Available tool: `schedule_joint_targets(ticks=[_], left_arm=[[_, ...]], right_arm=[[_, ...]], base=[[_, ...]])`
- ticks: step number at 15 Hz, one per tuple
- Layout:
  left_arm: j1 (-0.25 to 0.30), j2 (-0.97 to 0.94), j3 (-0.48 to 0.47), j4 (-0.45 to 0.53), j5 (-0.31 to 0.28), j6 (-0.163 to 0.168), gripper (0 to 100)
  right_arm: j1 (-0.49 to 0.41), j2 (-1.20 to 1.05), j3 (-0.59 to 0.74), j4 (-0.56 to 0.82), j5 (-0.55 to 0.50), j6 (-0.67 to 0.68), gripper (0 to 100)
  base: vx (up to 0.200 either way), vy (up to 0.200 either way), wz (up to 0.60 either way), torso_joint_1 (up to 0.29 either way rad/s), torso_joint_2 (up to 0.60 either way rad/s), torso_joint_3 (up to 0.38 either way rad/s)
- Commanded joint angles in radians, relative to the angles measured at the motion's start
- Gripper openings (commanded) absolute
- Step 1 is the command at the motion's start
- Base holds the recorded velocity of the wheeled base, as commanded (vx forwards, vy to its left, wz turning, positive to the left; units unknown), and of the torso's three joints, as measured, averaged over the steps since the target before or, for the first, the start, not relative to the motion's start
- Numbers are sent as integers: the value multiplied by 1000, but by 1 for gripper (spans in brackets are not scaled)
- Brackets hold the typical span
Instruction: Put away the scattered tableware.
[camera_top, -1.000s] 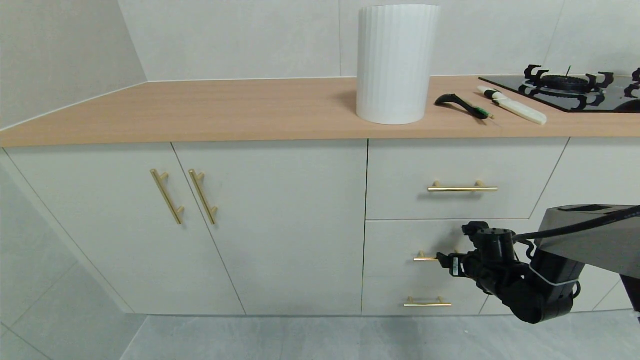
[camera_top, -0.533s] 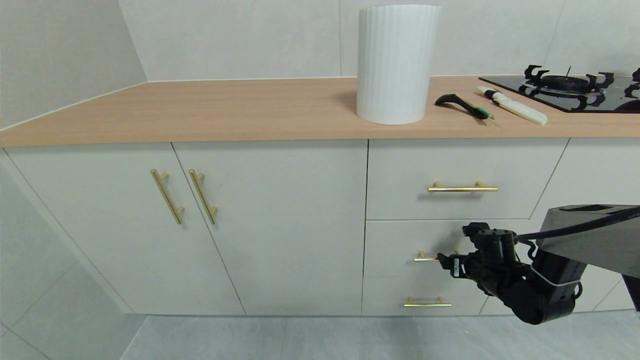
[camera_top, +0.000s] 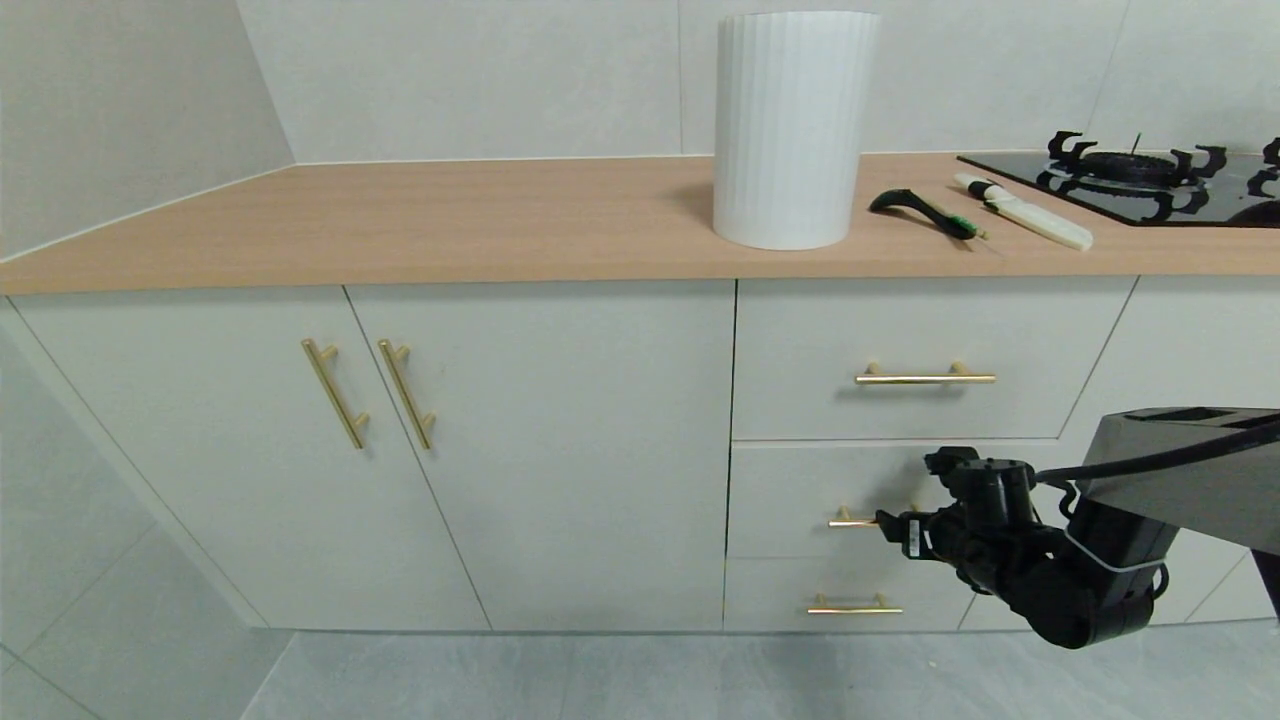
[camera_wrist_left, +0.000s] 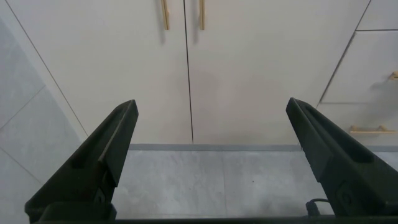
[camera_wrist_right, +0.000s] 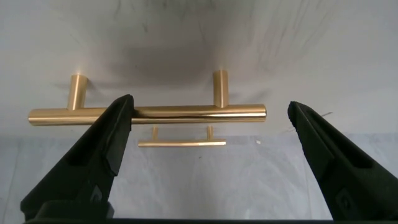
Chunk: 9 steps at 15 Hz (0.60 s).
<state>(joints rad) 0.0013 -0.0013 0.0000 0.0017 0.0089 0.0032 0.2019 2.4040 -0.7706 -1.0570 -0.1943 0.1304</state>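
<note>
On the wooden countertop lie a black-handled peeler and a white knife, just right of a tall white ribbed container. My right gripper is low in front of the drawers, at the middle drawer's gold handle. In the right wrist view this gripper is open and the handle runs across between its fingers, part of it hidden behind a finger. My left gripper is open and holds nothing, low near the floor before the cupboard doors.
A gas hob sits at the counter's far right. There is a top drawer handle above and a bottom drawer handle below. Two cupboard doors with gold handles stand on the left. Grey tiled floor lies below.
My right gripper has drifted very slightly down and to the right at the middle drawer handle. Nothing on the countertop has moved.
</note>
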Motion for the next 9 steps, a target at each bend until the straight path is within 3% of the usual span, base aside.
schedule_joint_targets(ticks=[1, 9], left_arm=[[0, 1, 0, 0, 0, 0, 100], [0, 1, 0, 0, 0, 0, 100]], right_arm=[[1, 1, -1, 0, -1, 0, 100], [1, -82, 22, 81, 4, 0, 100]], base=[[0, 0, 0, 0, 0, 0], [0, 0, 0, 0, 0, 0]])
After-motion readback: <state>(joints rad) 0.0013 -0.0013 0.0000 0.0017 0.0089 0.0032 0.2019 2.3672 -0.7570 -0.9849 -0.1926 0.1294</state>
